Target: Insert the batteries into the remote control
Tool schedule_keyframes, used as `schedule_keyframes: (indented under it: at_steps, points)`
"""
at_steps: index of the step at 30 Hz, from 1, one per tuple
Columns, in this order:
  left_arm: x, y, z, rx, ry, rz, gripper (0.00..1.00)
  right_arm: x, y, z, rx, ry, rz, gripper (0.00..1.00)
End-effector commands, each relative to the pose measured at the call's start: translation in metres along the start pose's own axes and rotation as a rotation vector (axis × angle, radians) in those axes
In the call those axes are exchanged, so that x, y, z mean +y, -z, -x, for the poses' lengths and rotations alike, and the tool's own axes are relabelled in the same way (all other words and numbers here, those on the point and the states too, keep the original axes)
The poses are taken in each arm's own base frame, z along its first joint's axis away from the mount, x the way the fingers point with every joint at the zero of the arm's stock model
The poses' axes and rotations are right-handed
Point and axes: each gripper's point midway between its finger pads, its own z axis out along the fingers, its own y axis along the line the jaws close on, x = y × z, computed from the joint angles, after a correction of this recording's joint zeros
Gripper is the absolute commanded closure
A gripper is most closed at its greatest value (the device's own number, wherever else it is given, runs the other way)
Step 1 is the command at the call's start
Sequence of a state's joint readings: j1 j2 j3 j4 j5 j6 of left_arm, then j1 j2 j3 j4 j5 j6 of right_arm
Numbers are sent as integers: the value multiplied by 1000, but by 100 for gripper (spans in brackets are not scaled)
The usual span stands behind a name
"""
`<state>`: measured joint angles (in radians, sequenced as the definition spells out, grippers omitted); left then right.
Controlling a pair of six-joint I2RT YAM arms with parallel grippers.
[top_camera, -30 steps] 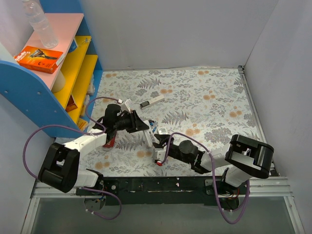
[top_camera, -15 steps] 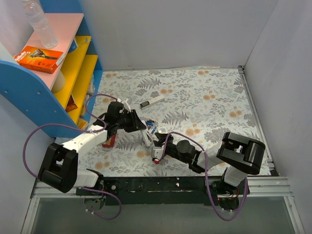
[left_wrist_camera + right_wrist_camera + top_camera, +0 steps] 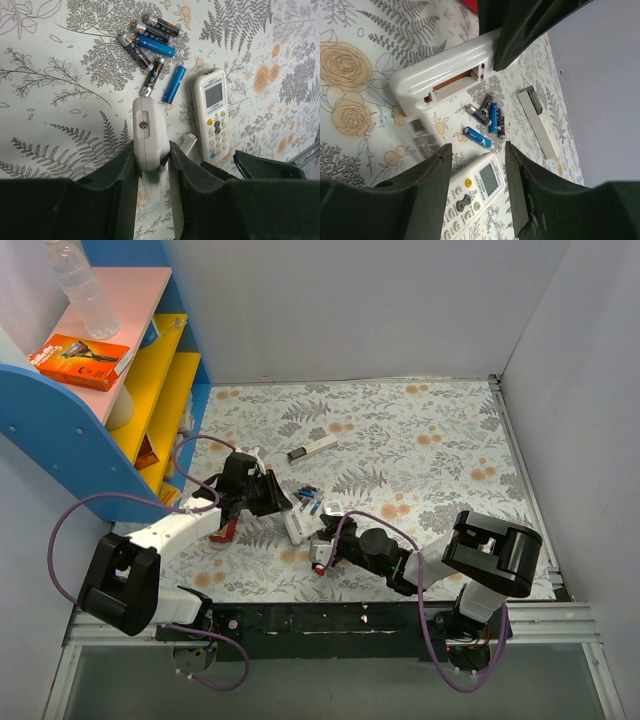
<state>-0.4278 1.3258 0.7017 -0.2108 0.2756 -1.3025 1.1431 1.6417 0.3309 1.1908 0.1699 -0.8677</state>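
My left gripper (image 3: 151,150) is shut on a white remote (image 3: 148,131) and holds it on its edge just above the floral table; it also shows in the top view (image 3: 293,525). In the right wrist view this remote (image 3: 440,75) shows an open battery bay. Several batteries (image 3: 150,42), blue and black, lie loose just beyond it, also in the right wrist view (image 3: 485,117). A second white remote (image 3: 212,117) with a screen lies face up between the open jaws of my right gripper (image 3: 477,150). A small ribbed cover (image 3: 422,140) lies beside it.
A long white bar with a black end (image 3: 312,448) lies further back. A blue and yellow shelf (image 3: 150,390) holding an orange box (image 3: 85,360) stands at the left. A red object (image 3: 225,532) lies under my left arm. Grey walls close the back and right.
My left gripper has drawn back slightly to the left with the white remote in it. My right arm has shifted a little to the left, staying over the screen remote.
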Motion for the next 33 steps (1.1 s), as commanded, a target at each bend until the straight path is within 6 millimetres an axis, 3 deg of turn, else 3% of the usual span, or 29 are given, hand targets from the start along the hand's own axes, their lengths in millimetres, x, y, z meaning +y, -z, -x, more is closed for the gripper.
schedule_keyframes:
  at_steps: [1, 4, 8, 11, 12, 13, 15, 17, 19, 23, 28, 33]
  points:
    - [9, 9, 12, -95, 9, 56, 100, 4, 3, 11, -13, -41, 6, 46]
    - [13, 13, 16, -134, 13, 76, 100, 9, 9, 14, -13, -94, 23, 46]
    - [7, 34, 29, -223, 2, 68, 100, 14, 17, 14, 27, -246, 51, 46]
    - [2, 49, 38, -286, -14, 53, 100, -1, 13, 22, 96, -428, 18, 46]
    - [-5, 62, 44, -331, -25, 25, 100, 9, 21, 3, 227, -447, 50, 47]
    - [-8, 68, 47, -353, -42, 15, 100, -1, 13, 13, 243, -518, 34, 48]
    - [-19, 88, 54, -414, -71, -29, 100, 8, 19, -4, 378, -541, 56, 48]
    - [-26, 101, 58, -454, -107, -56, 100, 2, 11, 2, 421, -630, 31, 47]
    - [-37, 121, 64, -514, -141, -93, 100, 17, 14, -5, 505, -658, 79, 46]
    - [-45, 147, 72, -601, -212, -112, 100, 26, 3, 8, 513, -756, 130, 46]
    - [-36, 161, 77, -677, -252, -65, 100, 32, 3, -22, 668, -729, 55, 46]
    - [-29, 163, 77, -691, -251, -41, 100, 27, 25, -64, 829, -705, -27, 46]
